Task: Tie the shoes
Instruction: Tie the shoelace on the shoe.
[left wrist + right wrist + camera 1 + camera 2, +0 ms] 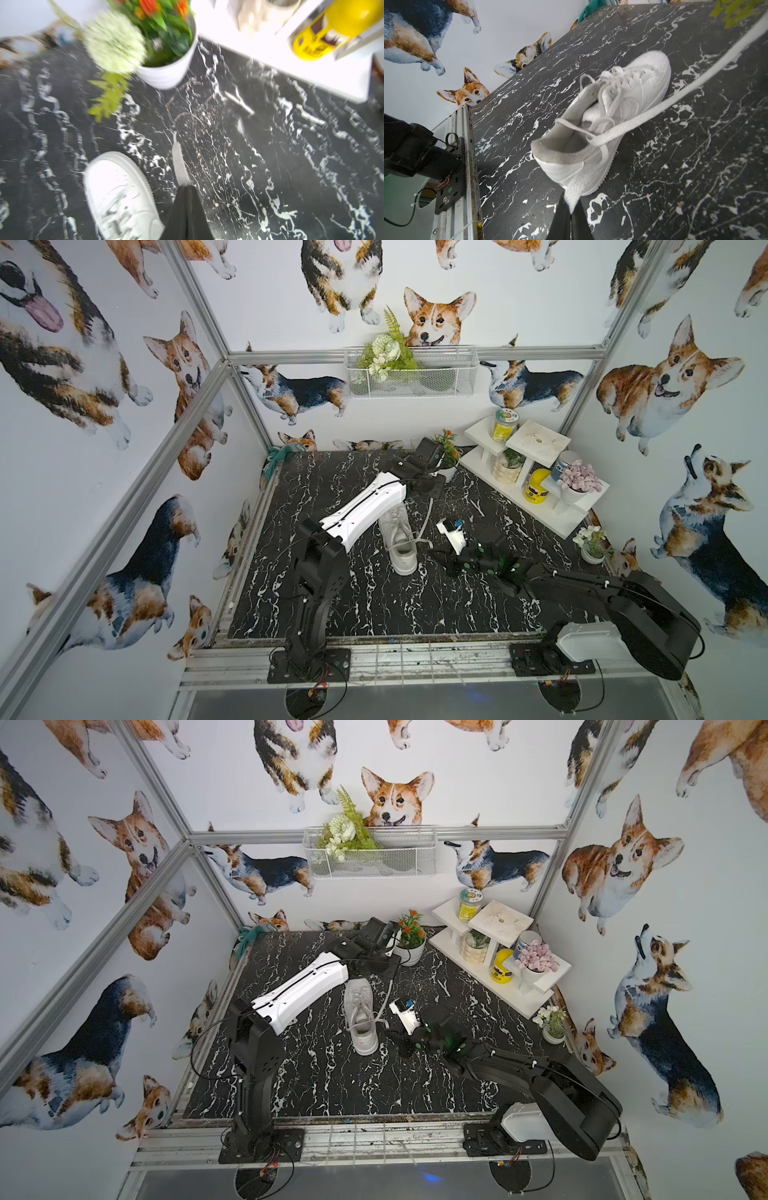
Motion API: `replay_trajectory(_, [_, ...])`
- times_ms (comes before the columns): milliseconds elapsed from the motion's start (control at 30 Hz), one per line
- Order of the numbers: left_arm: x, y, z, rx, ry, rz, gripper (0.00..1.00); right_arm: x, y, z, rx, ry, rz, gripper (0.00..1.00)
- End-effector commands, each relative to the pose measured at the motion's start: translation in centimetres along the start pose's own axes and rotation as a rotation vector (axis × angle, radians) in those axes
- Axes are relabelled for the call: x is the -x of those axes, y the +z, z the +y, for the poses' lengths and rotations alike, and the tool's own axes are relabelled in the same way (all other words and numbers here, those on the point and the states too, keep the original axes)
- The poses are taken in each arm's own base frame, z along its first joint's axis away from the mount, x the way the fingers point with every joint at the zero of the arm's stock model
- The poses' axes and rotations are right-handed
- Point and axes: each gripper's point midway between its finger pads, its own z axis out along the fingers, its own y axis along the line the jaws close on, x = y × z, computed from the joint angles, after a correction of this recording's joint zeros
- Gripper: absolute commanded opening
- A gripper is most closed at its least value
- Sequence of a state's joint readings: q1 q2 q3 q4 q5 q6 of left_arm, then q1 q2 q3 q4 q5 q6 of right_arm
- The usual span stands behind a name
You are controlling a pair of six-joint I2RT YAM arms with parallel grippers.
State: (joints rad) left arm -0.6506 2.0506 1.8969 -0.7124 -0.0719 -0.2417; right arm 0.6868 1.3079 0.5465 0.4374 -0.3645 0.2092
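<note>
A white sneaker (399, 541) (360, 1021) lies mid-table, toe toward the back wall, laces loose. My left gripper (432, 494) (390, 974) hangs beyond the toe, next to a potted plant. Its jaws are shut on the end of one lace (178, 162), at the left gripper's tips (185, 187); the sneaker's toe (116, 187) lies beside them. That lace (675, 99) runs slack from the sneaker (623, 108). My right gripper (434, 551) (571, 206), low beside the heel, is shut on the other lace (574, 187).
A white pot of orange flowers (446, 456) (166, 68) stands close to the left gripper. A white stepped shelf (536, 439) with a yellow can (536, 486) and jars fills the back right corner. A small flower pot (592, 547) sits at the right edge.
</note>
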Motion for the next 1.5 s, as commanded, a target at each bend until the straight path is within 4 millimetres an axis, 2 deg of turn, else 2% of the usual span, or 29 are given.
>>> replay_trajectory(0, [4.5,-8.5,2.0,-0.020,-0.074,-0.242,0.00,2.3,0.4,-0.2,-0.029,-0.039,-0.002,0.00])
replay_trajectory(133, [4.7,-12.4,5.8,-0.067,-0.176,-0.342,0.00,7.2,1.1,0.1,-0.030,-0.078,-0.049,0.00])
replay_trajectory(167, [4.9,-14.1,6.8,-0.076,-0.196,-0.376,0.00,8.4,1.2,0.2,-0.029,-0.087,-0.063,0.00])
replay_trajectory(267, [4.7,-16.6,9.7,-0.064,-0.238,-0.425,0.00,11.4,1.8,0.5,-0.014,-0.110,-0.093,0.00])
replay_trajectory(400, [4.1,-18.4,13.2,-0.030,-0.281,-0.456,0.00,14.3,2.9,0.0,-0.026,-0.125,-0.107,0.00])
replay_trajectory(467, [3.6,-19.0,15.0,-0.003,-0.306,-0.468,0.00,15.6,3.1,-1.0,-0.050,-0.119,-0.121,0.00])
replay_trajectory(567, [2.6,-19.6,17.8,0.044,-0.347,-0.477,0.00,16.5,3.2,-3.0,-0.097,-0.093,-0.121,0.00])
replay_trajectory(767, [-0.7,-19.7,21.9,0.120,-0.417,-0.465,0.00,15.8,2.1,-7.3,-0.225,-0.041,-0.095,0.00])
replay_trajectory(967, [-4.2,-19.6,24.7,0.204,-0.474,-0.443,0.00,14.0,-0.7,-11.2,-0.372,0.017,-0.077,0.00])
replay_trajectory(1200, [-7.6,-19.7,26.7,0.246,-0.545,-0.438,0.00,11.0,-3.8,-14.6,-0.504,0.066,-0.035,0.00])
replay_trajectory(1467, [-11.3,-18.5,27.3,0.270,-0.616,-0.426,0.00,7.7,-6.7,-17.8,-0.638,0.124,0.011,0.00])
